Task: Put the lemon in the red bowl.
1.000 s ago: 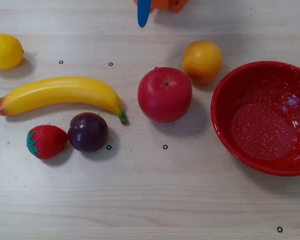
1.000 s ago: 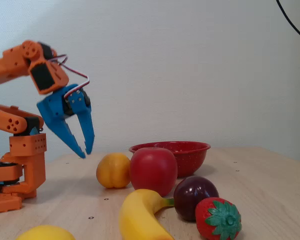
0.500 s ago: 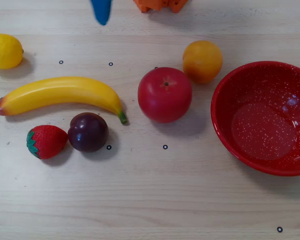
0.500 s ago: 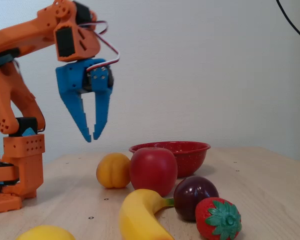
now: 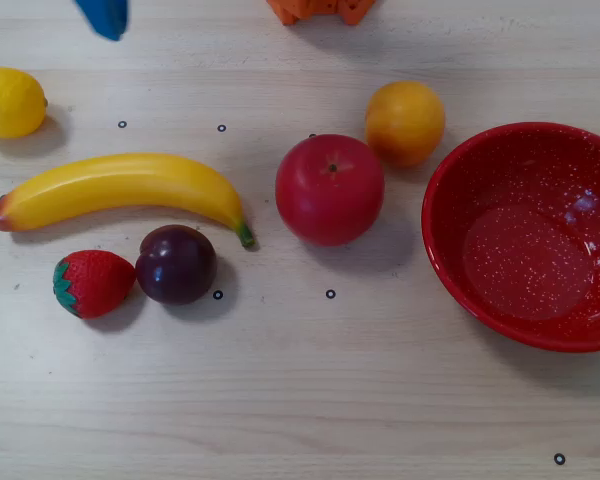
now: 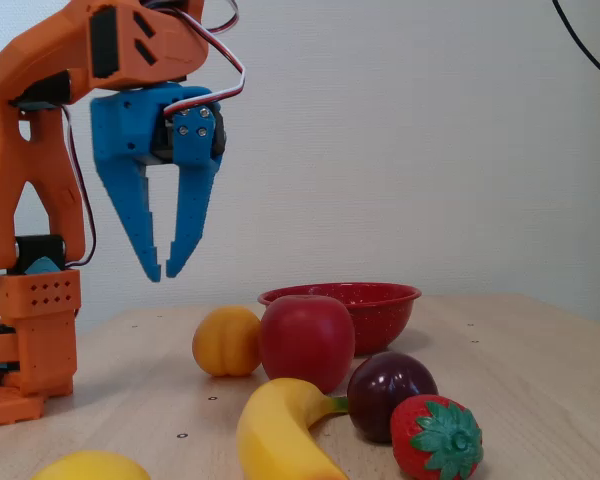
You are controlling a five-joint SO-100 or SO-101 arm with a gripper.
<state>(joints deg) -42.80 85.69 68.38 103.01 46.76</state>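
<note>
Lemon: the small bright yellow oval lemon lies at the far left edge of the overhead view, on the pale wooden counter, apart from everything else; in the fixed view only its top shows at the bottom edge.
Nearest neighbours: a long yellow plastic banana lies just below the lemon in the overhead view; under it a red strawberry with a green cap touches a dark purple plum.
Middle: a glossy red apple sits beside a rounder orange-yellow fruit, the two nearly touching.
Bowl: the large glossy red bowl with fine white speckles stands at the right edge of the overhead view, well apart from the lemon, with nothing in it.
Claw: the blue two-finger claw hangs in the air above the counter, fingers pointing down, parted only narrowly at the tips, holding nothing.
Fixed view only: the orange arm and the whole claw.
Overhead view only: the bowl's bare inside; of the claw just a blue tip at the top edge.
</note>
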